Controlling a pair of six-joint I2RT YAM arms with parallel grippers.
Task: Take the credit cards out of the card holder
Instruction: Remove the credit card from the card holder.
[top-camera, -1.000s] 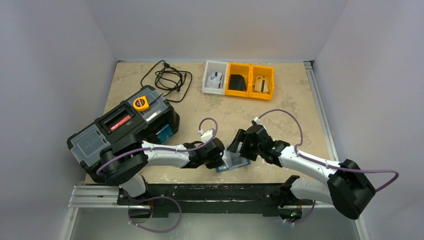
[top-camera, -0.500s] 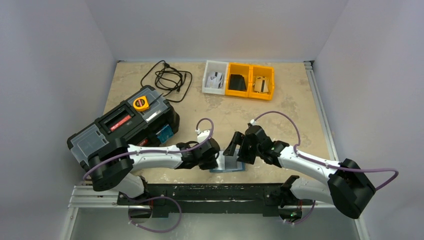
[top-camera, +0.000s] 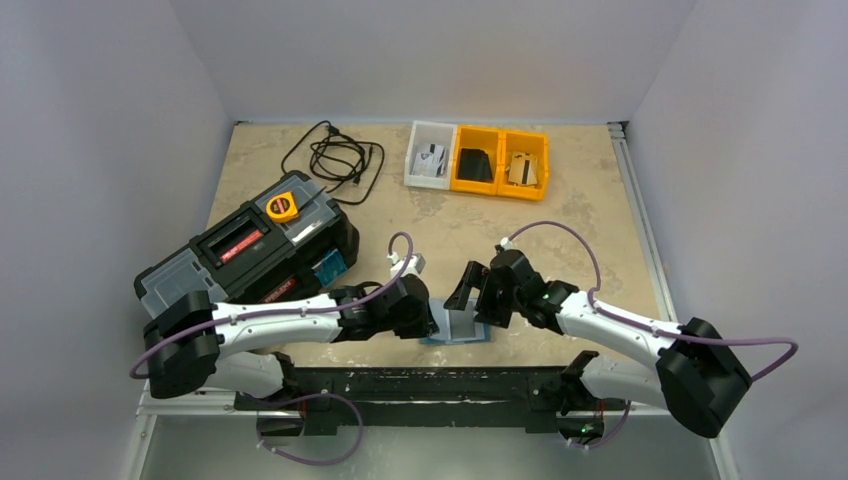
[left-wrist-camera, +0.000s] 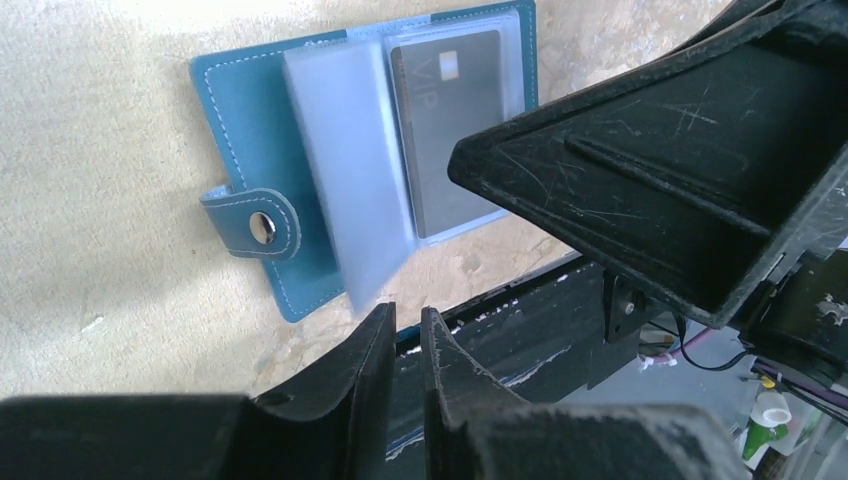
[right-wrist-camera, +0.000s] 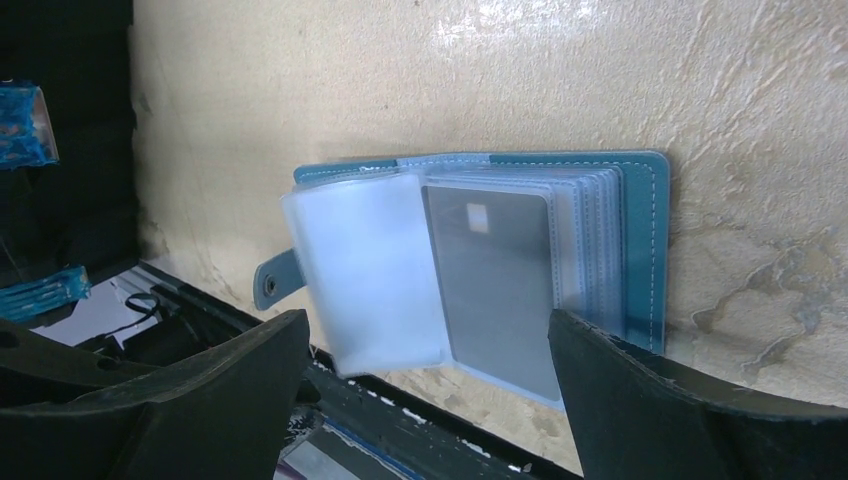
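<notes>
The card holder (top-camera: 462, 327) lies open near the table's front edge, teal outside (left-wrist-camera: 250, 150), with a snap tab. One clear pocket leaf (right-wrist-camera: 370, 270) stands half raised. Beside it a grey card (right-wrist-camera: 495, 280) marked VIP (left-wrist-camera: 445, 130) sits in a pocket. My left gripper (left-wrist-camera: 405, 322) is shut and empty, just off the leaf's lower corner, at the holder's left side (top-camera: 428, 318). My right gripper (right-wrist-camera: 425, 330) is wide open over the holder (top-camera: 470, 300), one finger on each side of it. More cards lie in the bins: pale grey-white (top-camera: 430, 158), black (top-camera: 474, 164), tan (top-camera: 520, 168).
A white bin (top-camera: 415, 165) and two yellow bins (top-camera: 497, 160) stand at the back. A large black toolbox (top-camera: 240, 255) with a yellow tape measure (top-camera: 282, 207) is at the left. A black cable (top-camera: 335, 155) lies behind it. The black base rail (top-camera: 420, 385) runs along the front edge.
The left arm has risen and its gripper has drawn slightly left, off the holder. The holder has settled flatter on the table. The right gripper has hardly moved.
</notes>
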